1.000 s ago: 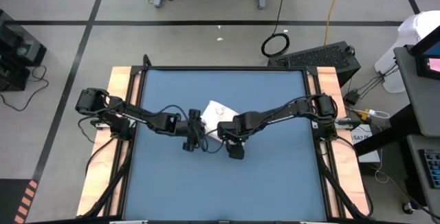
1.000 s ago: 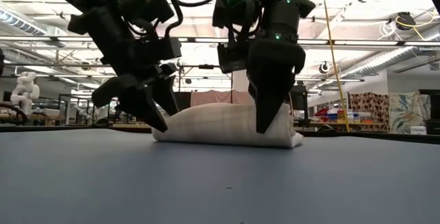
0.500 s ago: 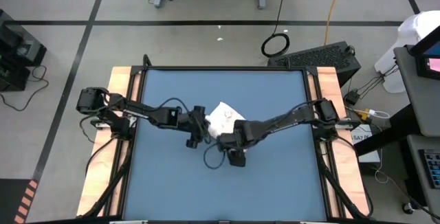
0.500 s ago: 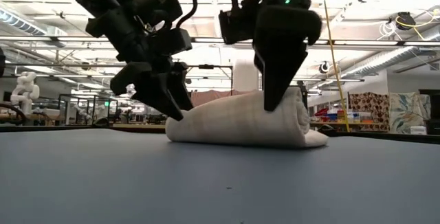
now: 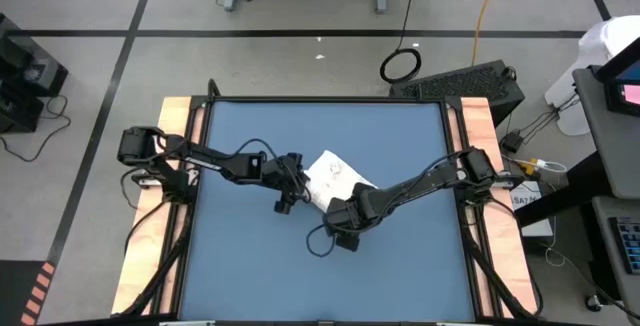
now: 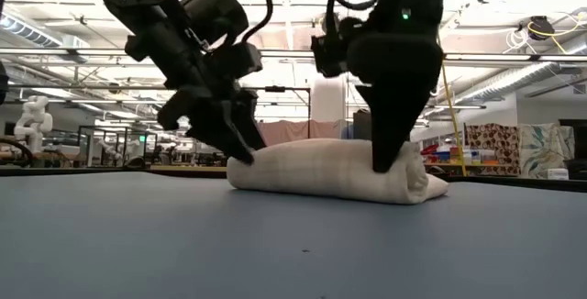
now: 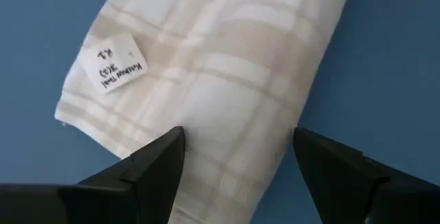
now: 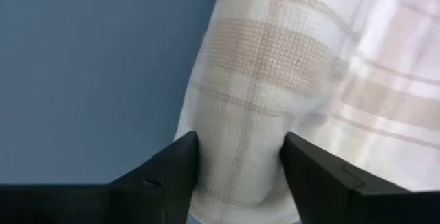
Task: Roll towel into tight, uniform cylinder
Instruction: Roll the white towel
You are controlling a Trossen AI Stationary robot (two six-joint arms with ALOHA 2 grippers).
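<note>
the towel (image 5: 338, 177) lies rolled into a loose, thick bundle near the middle of the blue mat (image 5: 400, 266) that covers the worktop, a little nearer the far edge than the near one, and it runs slantwise across the mat. seen level from the near edge it is a long low roll (image 6: 335, 171) resting flat on the mat, one end rounder and showing a curl of layers. the cloth is white with faint beige-grey checked lines, and a small printed label (image 7: 113, 67) sits on its outer layer near one end. the left gripper (image 5: 288, 192) reaches in from the worktop's left side and meets the roll's left end; its jaws stand wide, one finger (image 7: 148, 169) pressed against the cloth and the other just off the roll's side over bare mat, so the towel's end lies between them without being pinched. the right gripper (image 5: 341, 228) comes in from the right side and bears down on the roll's other end; its jaws are set around the cloth, both fingers (image 8: 168, 169) touching it with a fold bulging between them, a partly closed hold on the towel.
</note>
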